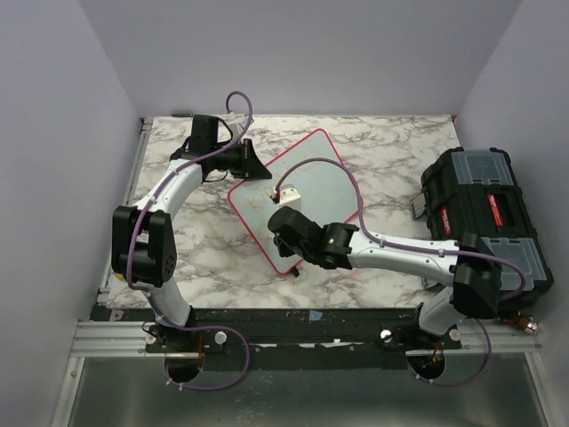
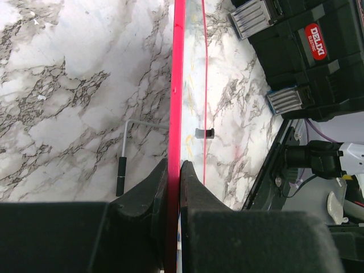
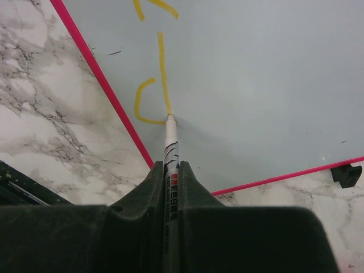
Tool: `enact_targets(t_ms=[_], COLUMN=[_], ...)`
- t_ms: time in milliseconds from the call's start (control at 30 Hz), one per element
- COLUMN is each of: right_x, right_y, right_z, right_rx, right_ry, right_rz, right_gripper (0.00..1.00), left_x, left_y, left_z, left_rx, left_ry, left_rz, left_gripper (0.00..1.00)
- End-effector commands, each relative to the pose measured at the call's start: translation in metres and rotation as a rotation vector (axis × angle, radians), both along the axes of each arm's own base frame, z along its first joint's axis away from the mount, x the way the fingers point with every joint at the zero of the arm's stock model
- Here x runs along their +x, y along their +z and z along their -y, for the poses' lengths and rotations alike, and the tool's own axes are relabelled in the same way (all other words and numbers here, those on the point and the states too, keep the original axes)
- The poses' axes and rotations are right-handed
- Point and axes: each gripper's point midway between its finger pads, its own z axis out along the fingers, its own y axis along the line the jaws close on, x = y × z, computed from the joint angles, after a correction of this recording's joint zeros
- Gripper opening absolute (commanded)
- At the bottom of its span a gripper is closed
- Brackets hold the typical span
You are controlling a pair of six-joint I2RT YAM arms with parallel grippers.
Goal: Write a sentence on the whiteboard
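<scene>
Firmly, left gripper (image 2: pixel 174 165) pinches the whiteboard (image 1: pixel 317 171), right gripper (image 3: pixel 169 165) a marker (image 3: pixel 170 138); the toolbox (image 1: pixel 484 218) sits shut.

- Left of the whiteboard (image 1: pixel 313 189), the marble tabletop (image 1: pixel 213 258) is bare out to the left arm. Only a small L-shaped key (image 2: pixel 121 168) lies there, near the frame.
- The left hand (image 1: pixel 256 167) is clamped on the whiteboard's left edge and bars approach there.
- The right hand (image 1: pixel 284 218) and its arm cover the whiteboard's near corner, with the marker (image 3: pixel 170 142) tip on the surface. The far half is uncovered.
- Right of the whiteboard stands a black toolbox (image 1: pixel 480 213), with a bare strip between them.
- Beyond the whiteboard, open marble reaches the back wall (image 1: pixel 293 53).
- A black clip (image 3: pixel 346 174) sits just outside the whiteboard's frame.
</scene>
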Motion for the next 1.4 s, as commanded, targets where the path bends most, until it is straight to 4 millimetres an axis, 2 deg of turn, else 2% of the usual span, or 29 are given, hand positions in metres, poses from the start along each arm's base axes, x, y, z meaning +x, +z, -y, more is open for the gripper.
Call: enact_targets(t_ms=[0, 267, 567, 900, 1367], right_x=[-0.008, 0.001, 0.013, 0.023, 0.030], right_y=[0.001, 0.029, 0.038, 0.035, 0.022], right_z=[0.010, 0.010, -0.005, -0.015, -0.013], right_rx=[-0.018, 0.022, 0.031, 0.005, -0.035], right_ry=[0.009, -0.005, -0.010, -0.026, -0.049], right_rz=[-0.034, 0.031, 0.070, 0.096, 0.107], right_gripper=[0.01, 0.01, 0.01, 0.01, 0.01], left_x=[-0.003, -0.003, -0.003, -0.003, -0.003], left_y=[-0.020, -0.020, -0.020, -0.021, -0.020], left_z=[-0.004, -0.004, -0.004, -0.004, -0.004], left_rx=[0.094, 0.095, 0.094, 0.095, 0.095], left_ry=[-0.003, -0.003, -0.003, -0.004, -0.004], left_rz=[0.035, 0.035, 0.034, 0.034, 0.034], left_gripper=[0.00, 0.00, 0.00, 0.00, 0.00])
